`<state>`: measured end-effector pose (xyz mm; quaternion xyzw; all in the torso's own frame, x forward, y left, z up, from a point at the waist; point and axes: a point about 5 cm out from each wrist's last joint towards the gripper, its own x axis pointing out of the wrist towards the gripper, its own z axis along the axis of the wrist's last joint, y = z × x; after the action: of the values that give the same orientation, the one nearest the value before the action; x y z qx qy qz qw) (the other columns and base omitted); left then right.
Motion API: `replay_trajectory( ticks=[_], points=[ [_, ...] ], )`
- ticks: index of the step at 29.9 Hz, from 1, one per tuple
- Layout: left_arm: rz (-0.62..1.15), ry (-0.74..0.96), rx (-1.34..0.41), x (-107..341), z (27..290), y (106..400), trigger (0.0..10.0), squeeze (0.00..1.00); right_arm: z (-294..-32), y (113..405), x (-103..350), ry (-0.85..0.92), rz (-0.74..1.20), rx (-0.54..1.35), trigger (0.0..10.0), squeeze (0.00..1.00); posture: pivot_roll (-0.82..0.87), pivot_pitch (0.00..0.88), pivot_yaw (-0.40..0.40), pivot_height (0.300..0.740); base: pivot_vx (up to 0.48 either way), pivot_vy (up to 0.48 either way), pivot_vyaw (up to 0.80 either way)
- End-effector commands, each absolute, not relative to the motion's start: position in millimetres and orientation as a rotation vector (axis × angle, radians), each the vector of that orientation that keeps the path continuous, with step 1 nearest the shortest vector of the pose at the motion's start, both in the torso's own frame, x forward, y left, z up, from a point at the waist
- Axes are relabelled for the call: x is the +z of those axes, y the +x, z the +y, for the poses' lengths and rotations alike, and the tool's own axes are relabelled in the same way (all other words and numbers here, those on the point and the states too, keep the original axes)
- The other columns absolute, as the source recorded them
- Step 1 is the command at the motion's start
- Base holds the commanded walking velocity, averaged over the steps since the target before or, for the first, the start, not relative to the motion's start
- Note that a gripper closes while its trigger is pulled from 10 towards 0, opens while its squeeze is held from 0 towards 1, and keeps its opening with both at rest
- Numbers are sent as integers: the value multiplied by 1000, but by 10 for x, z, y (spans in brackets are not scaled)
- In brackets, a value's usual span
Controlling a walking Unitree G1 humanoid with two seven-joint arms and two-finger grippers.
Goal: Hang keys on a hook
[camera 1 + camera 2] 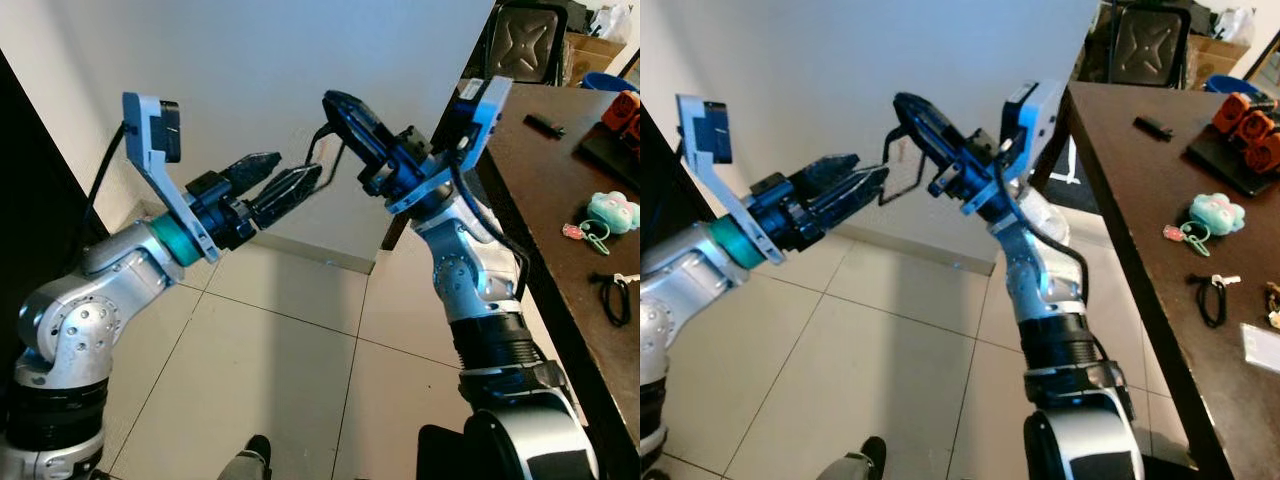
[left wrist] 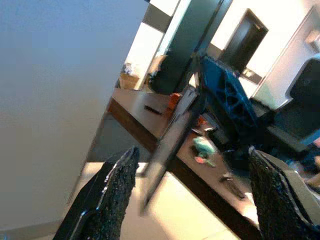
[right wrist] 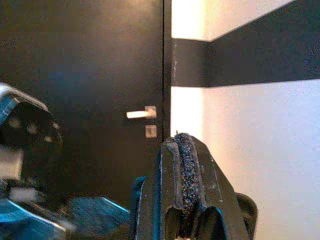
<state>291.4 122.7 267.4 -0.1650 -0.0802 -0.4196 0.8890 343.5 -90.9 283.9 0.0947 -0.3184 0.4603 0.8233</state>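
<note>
The keys (image 1: 598, 231), on a teal plush fob, lie on the dark table (image 1: 540, 190), well apart from both my grippers. My right gripper (image 1: 338, 112) is raised beside the table's corner, fingers pressed together on what may be a thin black wire loop. My left gripper (image 1: 285, 182) points at it from further off the table, fingers parted, grasping nothing.

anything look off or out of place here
Yes. The keys, with a teal charm, lie on the dark table, away from both pincers. The left pincer and right pincer are raised near the wall, neither holding them.
</note>
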Motion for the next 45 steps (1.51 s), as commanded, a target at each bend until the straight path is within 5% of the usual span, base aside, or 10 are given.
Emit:
replay_trajectory(
  ticks=[1,8,34,35,36,37,45],
  points=[
    [-176,-310,-827,2638,1208,2946,10000,0,-910,3411,2832,220,-678,988,10000,0,109,77,6,740,0,0,0],
    [-209,-206,-698,2628,1326,3035,10000,0,-850,3362,2827,238,-670,1039,10000,0,105,73,-2,740,0,0,0],
    [-258,-198,-664,2617,1162,3039,10000,0,-741,3275,2815,270,-640,1106,10000,0,102,81,-14,740,0,0,0],
    [-268,-195,-653,2626,1173,3045,1804,0,-732,3270,2811,272,-636,1109,10000,0,103,81,-16,740,0,0,0],
    [-268,-195,-653,2626,1173,3045,1804,0,-732,3270,2811,272,-636,1109,10000,0,103,81,-16,740,0,0,0],
    [-275,-185,-644,2630,1183,3046,0,0,-728,3267,2809,271,-633,1111,10000,0,102,81,-16,740,0,0,0],
    [-275,-107,-611,2610,1234,3063,0,0,-731,3265,2808,271,-629,1112,10000,0,104,83,-17,740,0,0,0]
  ],
)
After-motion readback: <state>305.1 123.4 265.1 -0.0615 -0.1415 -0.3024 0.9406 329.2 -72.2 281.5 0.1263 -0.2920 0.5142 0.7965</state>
